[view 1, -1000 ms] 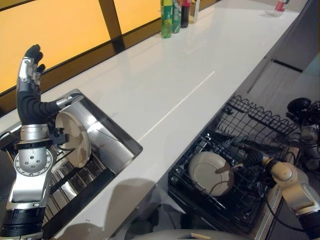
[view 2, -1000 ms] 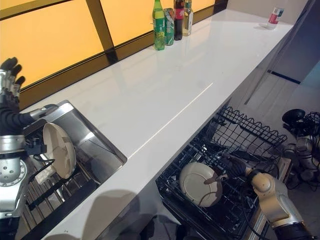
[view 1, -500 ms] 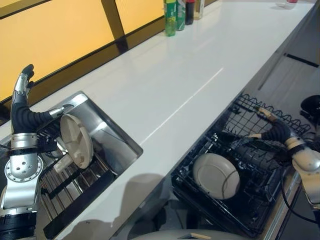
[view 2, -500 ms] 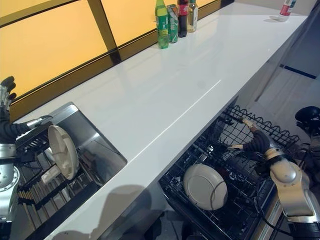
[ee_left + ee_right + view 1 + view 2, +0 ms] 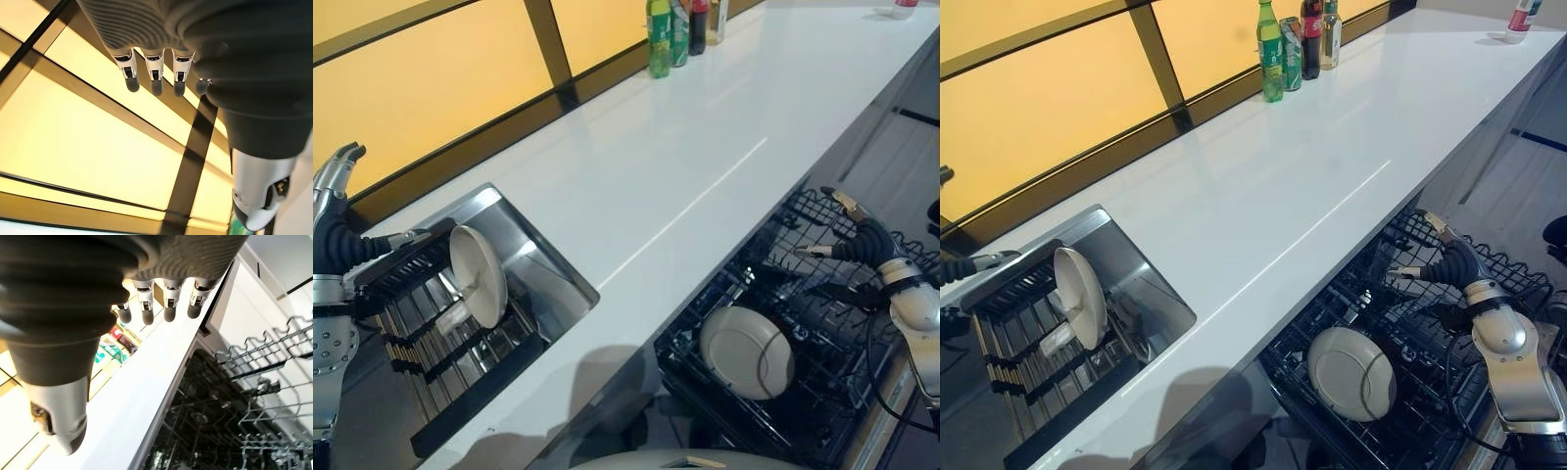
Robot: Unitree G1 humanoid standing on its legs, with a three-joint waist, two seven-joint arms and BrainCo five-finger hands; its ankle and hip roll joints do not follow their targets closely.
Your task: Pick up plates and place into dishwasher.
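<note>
One cream plate [image 5: 745, 352] lies flat in the black wire rack of the open dishwasher [image 5: 822, 294] at the lower right. A second cream plate [image 5: 480, 275] stands on edge in the dish rack inside the steel sink [image 5: 563, 279] at the left. My right hand [image 5: 857, 238] hovers above the rack's far side, well clear of the plate, open with straight fingers [image 5: 168, 308] and nothing in it. My left hand [image 5: 333, 230] is raised at the left edge, beside the sink, its fingers [image 5: 154, 78] straight and empty.
A white counter [image 5: 685, 147] runs between the sink and the dishwasher. Several bottles and a can [image 5: 680, 29] stand at its back by the orange window panels. A small container [image 5: 1522, 20] sits at the counter's far right end.
My right hand rose up and away from the plate in the dishwasher rack to the rack's far side. My left hand dropped lower and further left. The camera shifted.
</note>
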